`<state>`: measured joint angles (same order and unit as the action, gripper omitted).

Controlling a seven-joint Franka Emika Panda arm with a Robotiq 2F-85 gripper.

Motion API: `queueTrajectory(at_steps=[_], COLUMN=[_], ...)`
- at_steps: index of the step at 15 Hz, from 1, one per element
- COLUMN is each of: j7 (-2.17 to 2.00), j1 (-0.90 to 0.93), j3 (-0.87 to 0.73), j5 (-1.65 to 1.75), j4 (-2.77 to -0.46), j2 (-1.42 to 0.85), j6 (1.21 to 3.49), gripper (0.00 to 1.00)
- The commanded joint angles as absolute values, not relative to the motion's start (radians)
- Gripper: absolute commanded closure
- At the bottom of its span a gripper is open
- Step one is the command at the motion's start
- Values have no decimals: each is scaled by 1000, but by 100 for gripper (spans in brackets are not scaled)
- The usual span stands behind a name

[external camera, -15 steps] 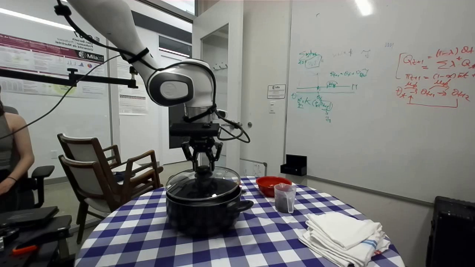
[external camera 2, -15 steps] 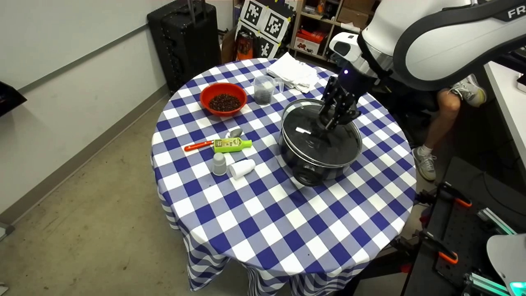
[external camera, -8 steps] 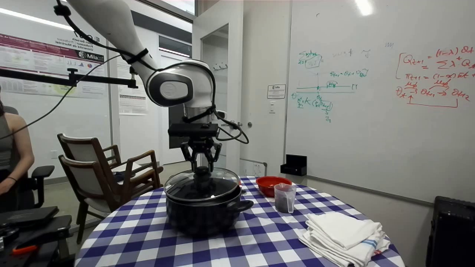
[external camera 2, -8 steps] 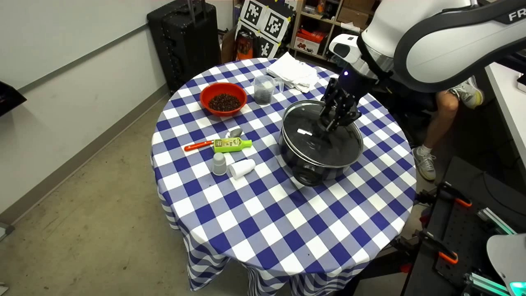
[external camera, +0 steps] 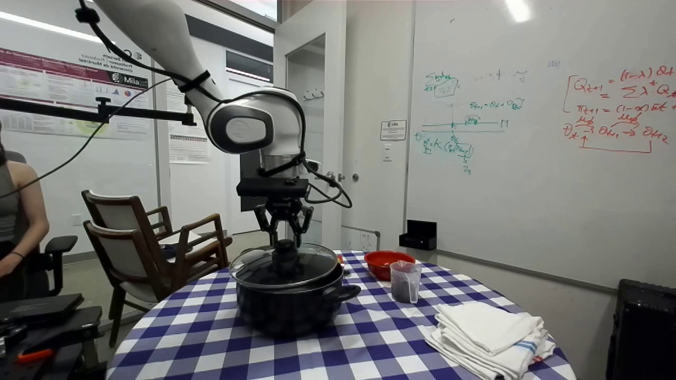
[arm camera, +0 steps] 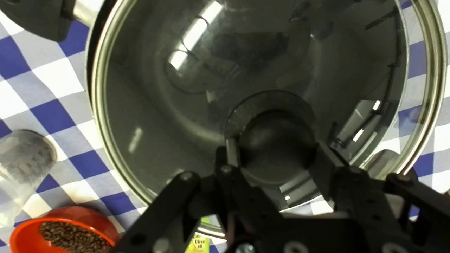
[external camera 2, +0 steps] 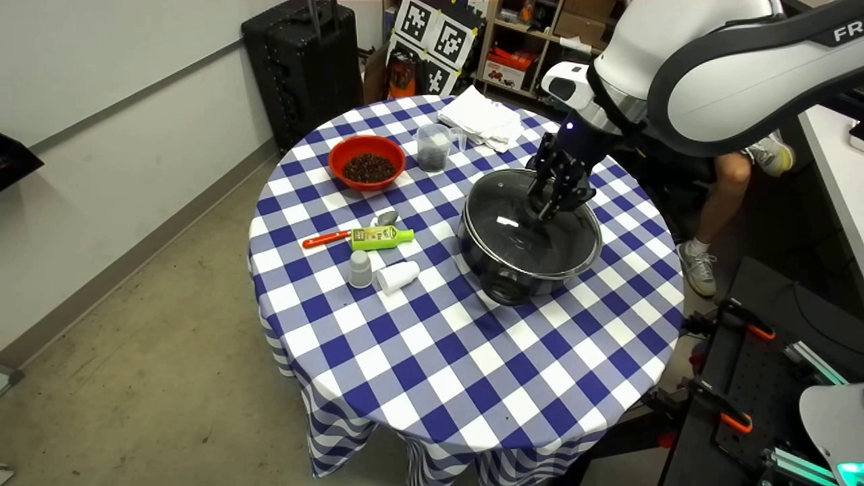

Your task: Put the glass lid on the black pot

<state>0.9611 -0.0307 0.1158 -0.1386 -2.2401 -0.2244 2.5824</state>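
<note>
In both exterior views the glass lid point(external camera: 315, 268) hangs or lies right over the black pot point(external camera: 288, 312), and its dark knob point(arm camera: 276, 140) is clasped by my gripper point(external camera: 285, 244). Both fingers press the knob's sides in the wrist view. The lid sits off-centre: its rim overhangs the pot on the right of the wrist view, where checked cloth shows through the glass, while a strip of pot rim shows at the left. Whether the lid touches the pot's rim I cannot tell. A pot handle point(external camera 2: 505, 290) sticks out at the front in an exterior view.
On the checked tablecloth point(external camera 2: 472, 378) are a red bowl point(external camera 2: 368, 186) of dark beans, a clear measuring cup point(external camera 2: 432, 152), folded white towels point(external camera: 486, 338), a green bottle point(external camera 2: 378, 237), a red-handled utensil point(external camera 2: 326, 239), a grey shaker point(external camera 2: 360, 270) and a white cup point(external camera 2: 398, 276).
The gripper and lid have come down a little and shifted left in an exterior view, so the lid now overhangs the pot's left side there. The grip on the knob and the pot are unchanged.
</note>
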Motion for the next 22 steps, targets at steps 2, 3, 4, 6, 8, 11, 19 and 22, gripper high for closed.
queueTrajectory(at_steps=[2, 3, 4, 6, 8, 11, 19, 22], j7=[938, 940, 942, 939, 938, 932, 909, 871], j1=[-30, -32, -33, -34, -35, -35, -35, -29], j3=[115, 115, 114, 112, 111, 107, 97, 90], j5=[-119, -120, -120, -117, -118, -113, -94, -52], j4=[-2224, -2220, -2215, -2212, -2211, -2214, -2215, -2209], j2=[-215, -217, -220, -220, -221, -220, -238, -241], j6=[2578, 2585, 2590, 2593, 2593, 2589, 2596, 2585], gripper=[74, 74, 74, 74, 74, 74, 74, 74])
